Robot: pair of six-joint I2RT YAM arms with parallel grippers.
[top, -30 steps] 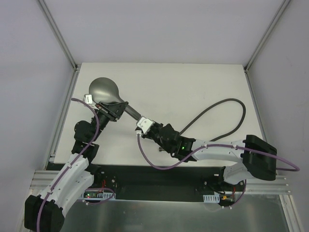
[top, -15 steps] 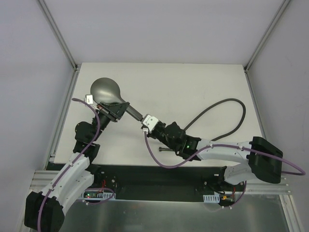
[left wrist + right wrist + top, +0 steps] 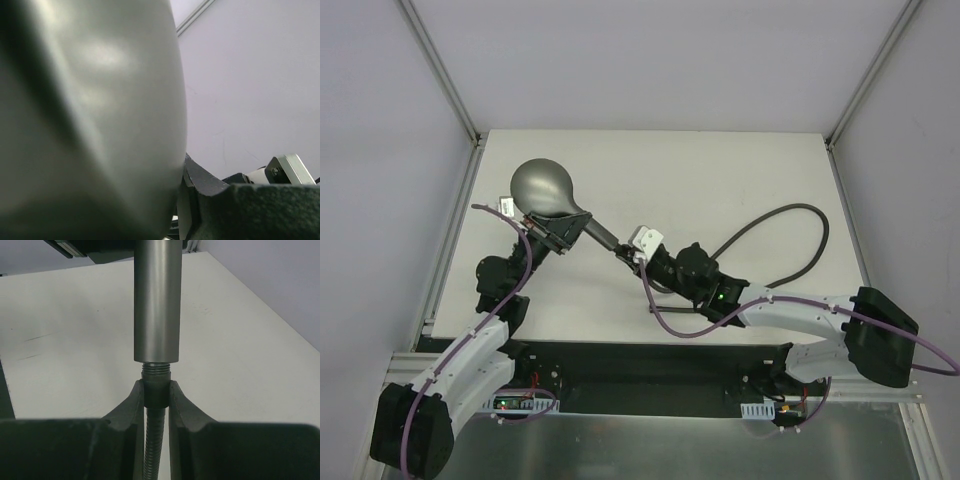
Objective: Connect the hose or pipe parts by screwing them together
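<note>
The grey shower head (image 3: 542, 187) is held off the table at the back left, its handle (image 3: 598, 235) slanting down to the right. My left gripper (image 3: 560, 232) is shut on that handle near the head. In the left wrist view the head (image 3: 90, 115) fills most of the frame, pressed against a dark finger (image 3: 200, 185). My right gripper (image 3: 155, 394) is shut on the hose's knurled end fitting (image 3: 155, 390), which meets the handle (image 3: 156, 300) end to end, with a few threads (image 3: 156, 370) still showing. The dark hose (image 3: 800, 215) loops away to the right.
The hose's other end (image 3: 658, 309) lies on the white table (image 3: 720, 170) just in front of the right forearm. Purple cables run along both arms. Grey walls with aluminium rails close in the left, back and right sides.
My right gripper has barely moved but for its wrist turning, still on the fitting. The shower head and left gripper have shifted slightly right.
</note>
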